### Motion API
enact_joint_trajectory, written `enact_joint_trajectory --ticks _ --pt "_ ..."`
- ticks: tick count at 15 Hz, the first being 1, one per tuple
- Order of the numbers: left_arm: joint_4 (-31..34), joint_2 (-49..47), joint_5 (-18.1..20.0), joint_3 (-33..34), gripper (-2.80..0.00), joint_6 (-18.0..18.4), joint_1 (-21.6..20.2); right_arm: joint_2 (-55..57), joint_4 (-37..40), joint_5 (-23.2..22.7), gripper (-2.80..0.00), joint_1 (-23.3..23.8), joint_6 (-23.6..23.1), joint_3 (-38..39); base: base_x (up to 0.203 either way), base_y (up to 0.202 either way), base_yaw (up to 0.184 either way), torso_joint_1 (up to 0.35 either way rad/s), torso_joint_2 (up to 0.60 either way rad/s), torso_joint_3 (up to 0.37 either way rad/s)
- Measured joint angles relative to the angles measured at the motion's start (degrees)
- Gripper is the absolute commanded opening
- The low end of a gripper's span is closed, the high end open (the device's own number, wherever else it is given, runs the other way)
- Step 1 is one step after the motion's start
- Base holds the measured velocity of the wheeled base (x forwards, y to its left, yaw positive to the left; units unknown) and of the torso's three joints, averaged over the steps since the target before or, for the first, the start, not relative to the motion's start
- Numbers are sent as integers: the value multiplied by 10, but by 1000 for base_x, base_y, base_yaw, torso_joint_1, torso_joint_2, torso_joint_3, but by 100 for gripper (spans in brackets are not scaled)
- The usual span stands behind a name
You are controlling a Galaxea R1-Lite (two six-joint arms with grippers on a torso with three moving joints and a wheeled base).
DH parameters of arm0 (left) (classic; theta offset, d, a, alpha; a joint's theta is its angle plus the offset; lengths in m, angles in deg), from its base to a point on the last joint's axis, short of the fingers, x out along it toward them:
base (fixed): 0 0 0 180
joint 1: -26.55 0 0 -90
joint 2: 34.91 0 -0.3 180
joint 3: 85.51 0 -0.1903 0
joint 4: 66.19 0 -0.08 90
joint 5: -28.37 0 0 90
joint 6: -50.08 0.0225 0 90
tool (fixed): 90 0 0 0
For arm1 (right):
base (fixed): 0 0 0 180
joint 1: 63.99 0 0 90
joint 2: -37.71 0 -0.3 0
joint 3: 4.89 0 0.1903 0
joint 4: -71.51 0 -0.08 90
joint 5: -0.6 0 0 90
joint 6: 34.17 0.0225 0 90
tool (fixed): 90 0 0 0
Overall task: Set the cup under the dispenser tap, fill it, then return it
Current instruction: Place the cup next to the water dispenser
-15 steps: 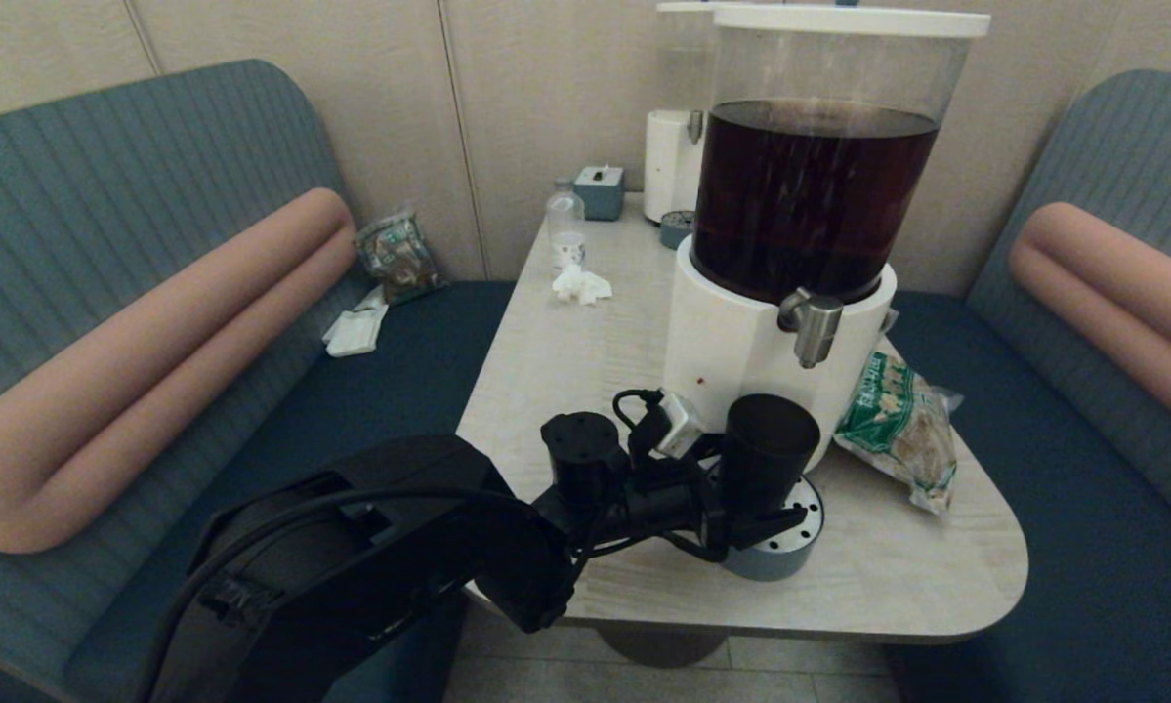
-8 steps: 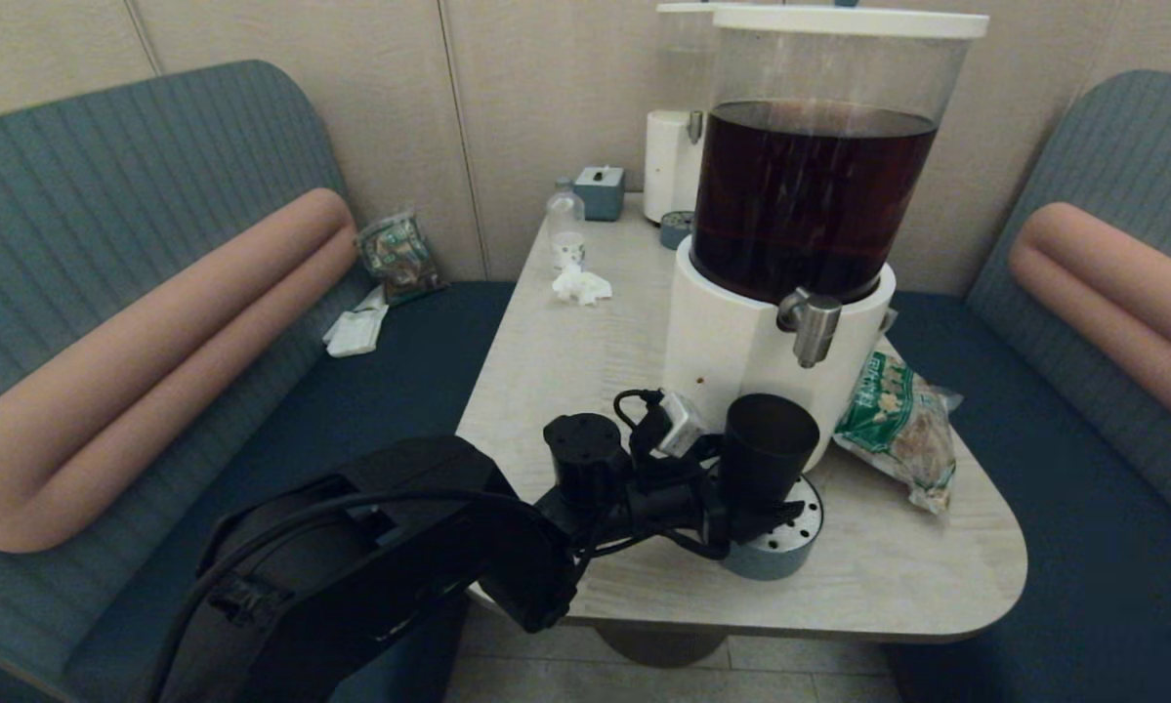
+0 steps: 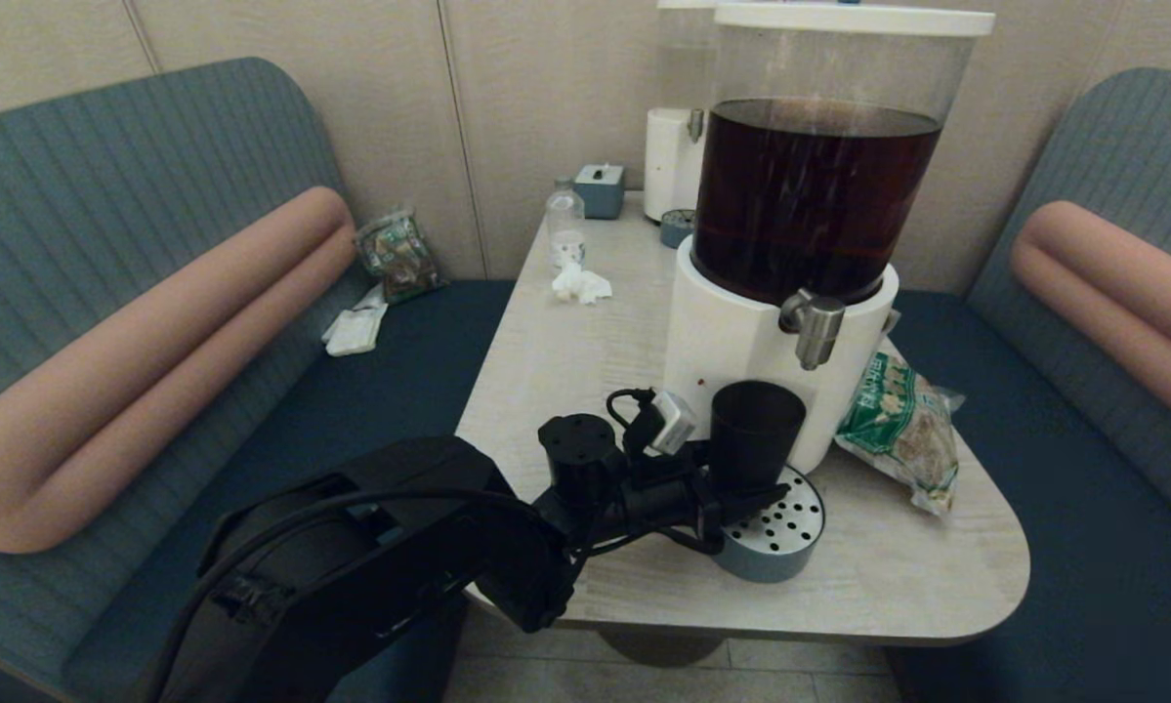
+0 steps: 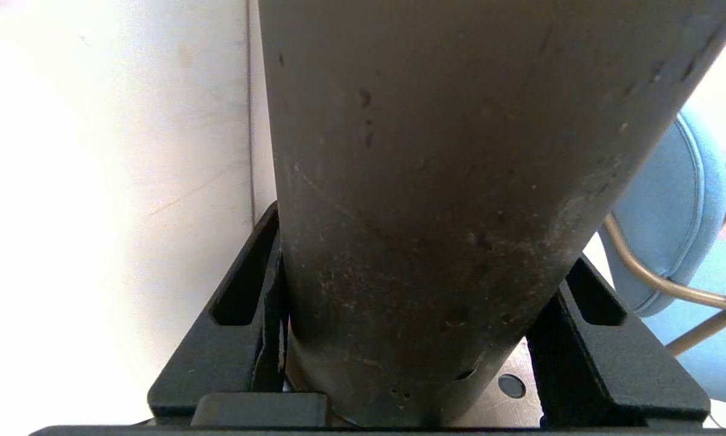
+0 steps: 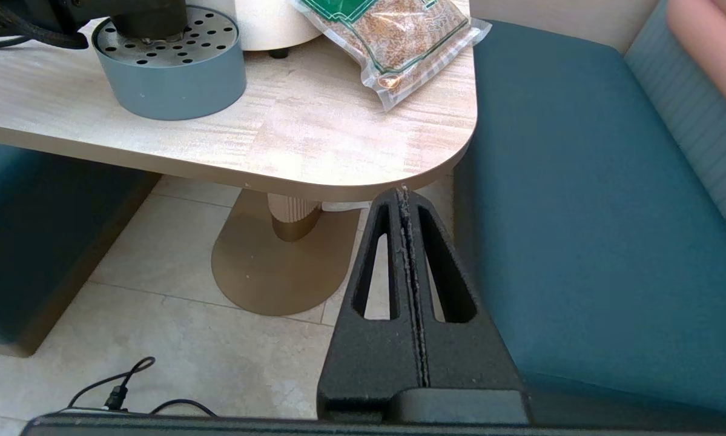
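The left gripper (image 3: 741, 488) has its two black wedge-shaped fingers (image 4: 241, 339) closed against the lower wall of the cup (image 3: 753, 434), a dark, slightly tapered plastic tumbler without a handle. The low grip leaves the open mouth unobstructed. In the left wrist view the cup wall shows fine scuffs and a matte, opaque surface.

The cup stands upright at the left part of the round grey-blue drip tray with perforated metal top (image 3: 790, 532), just beside the dispenser's white cylindrical base (image 3: 731, 342). The dispenser tap (image 3: 815, 327), a short brushed-silver spout with a downward nozzle, sits higher and to the right of the cup mouth, so the cup does not appear centred under it. A judgement: the cup is being moved left, away from the tap. The dark brown liquid tank (image 3: 810, 195) above is clear-walled plastic.

The right gripper (image 5: 406, 254) is parked below the table's near right corner, fingers pressed together and holding nothing. A crinkled clear-and-green snack packet (image 3: 898, 420) lies on the pale wood-grain table (image 3: 565, 342), right of the dispenser.
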Motion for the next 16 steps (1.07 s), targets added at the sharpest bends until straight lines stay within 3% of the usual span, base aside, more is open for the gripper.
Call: enact_joint_trajectory --ticks 4,16 --pt "-10 7 1 21 -280 0 2 0 0 0 -280 0 0 0 0 0 0 0 0 0" --pt "-39 126 1 166 -280 -16 -2 0 0 0 -280 0 0 0 0 0 0 0 0 0"
